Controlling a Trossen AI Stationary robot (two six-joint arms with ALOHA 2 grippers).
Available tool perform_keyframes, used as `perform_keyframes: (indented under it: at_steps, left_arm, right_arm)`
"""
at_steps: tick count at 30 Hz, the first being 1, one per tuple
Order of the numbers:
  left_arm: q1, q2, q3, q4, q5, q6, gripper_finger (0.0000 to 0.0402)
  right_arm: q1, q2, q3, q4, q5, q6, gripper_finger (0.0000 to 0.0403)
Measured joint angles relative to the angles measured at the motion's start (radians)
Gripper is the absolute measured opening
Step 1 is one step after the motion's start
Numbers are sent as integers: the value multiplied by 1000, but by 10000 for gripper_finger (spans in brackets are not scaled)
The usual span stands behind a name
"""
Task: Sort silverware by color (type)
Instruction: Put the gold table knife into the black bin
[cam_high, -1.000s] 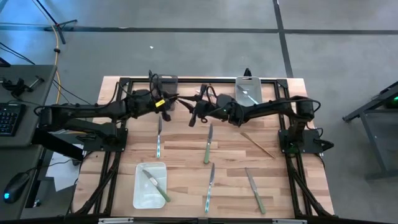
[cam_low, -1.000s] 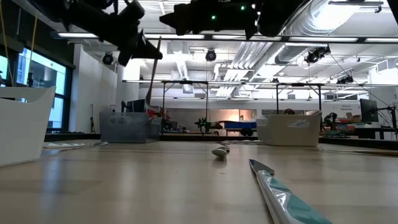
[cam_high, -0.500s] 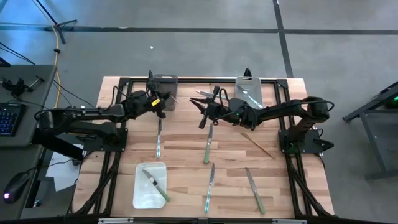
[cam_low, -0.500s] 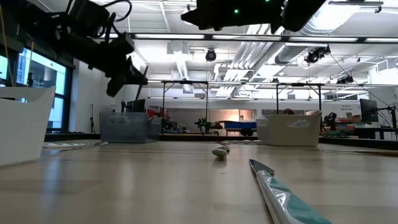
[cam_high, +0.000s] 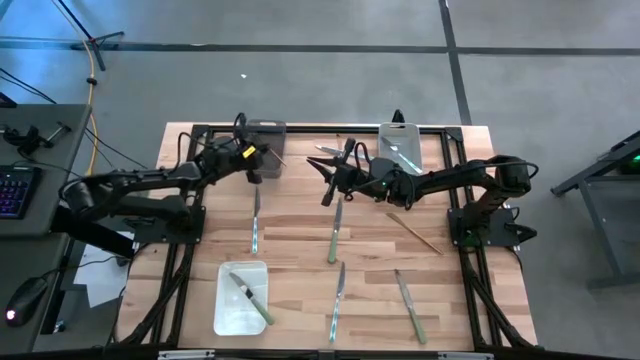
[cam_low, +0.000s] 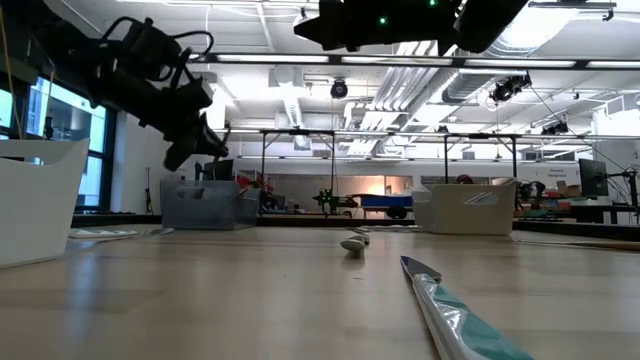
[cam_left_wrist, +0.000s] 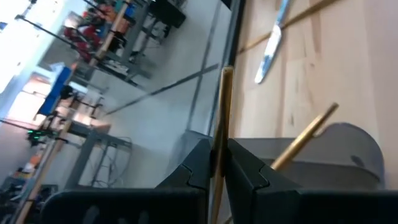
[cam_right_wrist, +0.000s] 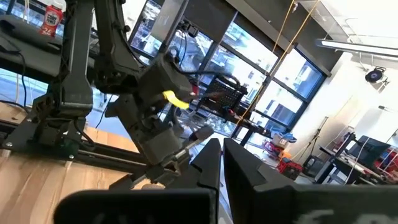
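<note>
My left gripper (cam_high: 256, 163) (cam_left_wrist: 219, 163) hovers at the near edge of the grey bin (cam_high: 265, 134) (cam_left_wrist: 348, 155), shut on a thin brown stick (cam_left_wrist: 224, 106). Another brown stick (cam_left_wrist: 305, 143) leans inside that bin, its upper end on the rim. My right gripper (cam_high: 328, 185) (cam_right_wrist: 221, 158) is shut and empty above the table's far middle. Green-handled knives (cam_high: 333, 232) (cam_high: 337, 300) (cam_high: 410, 307), a silvery knife (cam_high: 255, 222) and a brown stick (cam_high: 415, 232) lie flat on the table. My left gripper pinches the brown stick between its two fingers at a point along its shaft (cam_left_wrist: 220, 144). The stick runs along the fingers and juts out past their tips to its free end (cam_left_wrist: 227, 71). It is lifted clear, above the grey bin's rim.
A white bin (cam_high: 226, 312) at the near left holds a green-handled knife (cam_high: 248, 297). A clear bin (cam_high: 398, 145) at the far right holds a silvery utensil, and another silvery one (cam_high: 330, 152) lies beside it. Black frame rails border the table.
My left gripper, which stood close to the right one with the stick upright, has drawn away toward the grey bin at the far left and has tipped, carrying the stick. My right gripper has pulled back a little toward the table's right, then kept still.
</note>
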Motion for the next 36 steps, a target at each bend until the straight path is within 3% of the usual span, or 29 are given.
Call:
perform_keyframes:
  at_steps: [9,20,28,36]
  left_arm:
    - [21,99,0,33,23,11,17]
    - [9,103,0,36,21,-23,109]
    - [-30,91,0,36,-18,-23,116]
    - [-49,-1,0,36,-24,-73,117]
  right_arm:
    - [0,0,0,-1,0,0,2]
    - [0,0,0,-1,0,-3,2]
    - [0,0,0,-5,0,-3,2]
    - [-1,0,0,-10,0,-3,2]
